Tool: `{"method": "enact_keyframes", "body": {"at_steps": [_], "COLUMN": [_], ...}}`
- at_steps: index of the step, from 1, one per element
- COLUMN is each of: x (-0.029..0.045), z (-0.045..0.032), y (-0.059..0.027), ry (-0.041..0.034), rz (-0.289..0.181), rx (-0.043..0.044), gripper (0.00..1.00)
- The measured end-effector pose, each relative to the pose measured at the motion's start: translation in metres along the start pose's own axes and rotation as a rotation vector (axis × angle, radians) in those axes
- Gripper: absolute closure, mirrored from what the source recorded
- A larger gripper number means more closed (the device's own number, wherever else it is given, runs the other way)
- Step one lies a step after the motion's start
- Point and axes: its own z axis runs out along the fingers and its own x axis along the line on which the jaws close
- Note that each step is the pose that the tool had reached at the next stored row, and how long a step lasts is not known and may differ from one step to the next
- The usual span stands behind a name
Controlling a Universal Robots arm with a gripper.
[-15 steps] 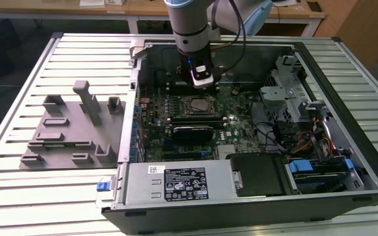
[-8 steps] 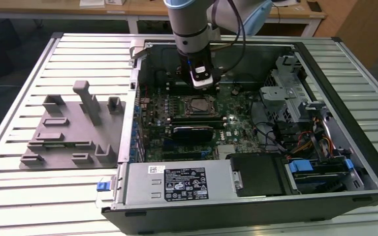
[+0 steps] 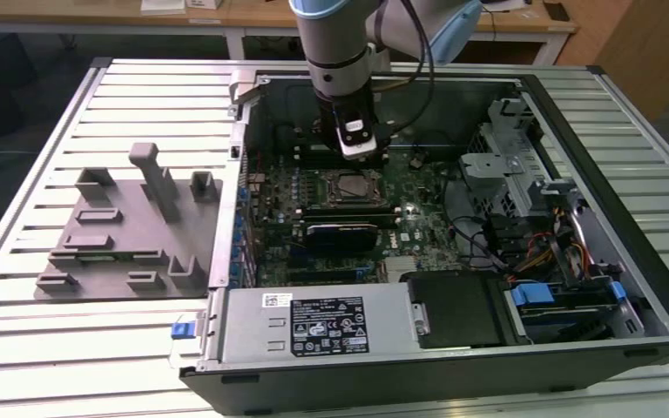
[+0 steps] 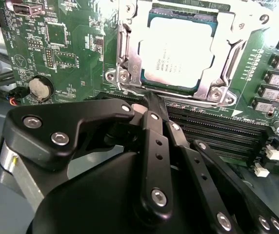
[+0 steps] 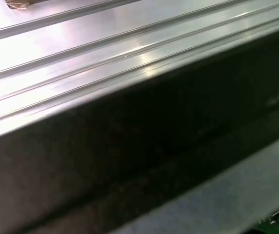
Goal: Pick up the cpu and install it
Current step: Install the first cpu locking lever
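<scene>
Cpu (image 4: 177, 56) seated in socket frame (image 4: 125, 63) on motherboard (image 4: 56, 44), frame at 12 o'clock of tool (image 4: 151, 105); tool fingers pressed together, holding nothing. Judged: check chip lies flat, corners aligned, w/ gentle force

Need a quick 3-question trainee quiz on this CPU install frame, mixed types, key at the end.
1. True or false: the silvery square cpu lies in the metal socket frame on the green motherboard.
2. In the second wrist view, the black gripper has its fingers: A) wide open, B) closed together with nothing between them, C) clamped on the chip.
3. Fill in: on the exterior view's left, the grey plastic fixture with upright blocks stands ___ the black computer case.

Key: 1 true; 2 B; 3 outside.
</scene>
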Motion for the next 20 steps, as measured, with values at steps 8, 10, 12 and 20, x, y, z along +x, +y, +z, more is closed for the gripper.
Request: {"method": "enact_keyframes", "body": {"at_steps": [8, 10, 12, 20], "x": [-0.0014, -0.0014, -0.0015, -0.0035], "z": [0.0004, 0.0004, -0.0001, -0.0109], "y": [-0.0013, -0.0015, -0.0014, 0.0003], "ry": [0.0066, 0.0077, 0.0078, 0.0078], "rz": [0.004, 0.005, 0.005, 0.005], "rx": [-0.0144, -0.0169, -0.0174, -0.0171], "gripper": [0.89, 0.89, 0.89, 0.89]}}
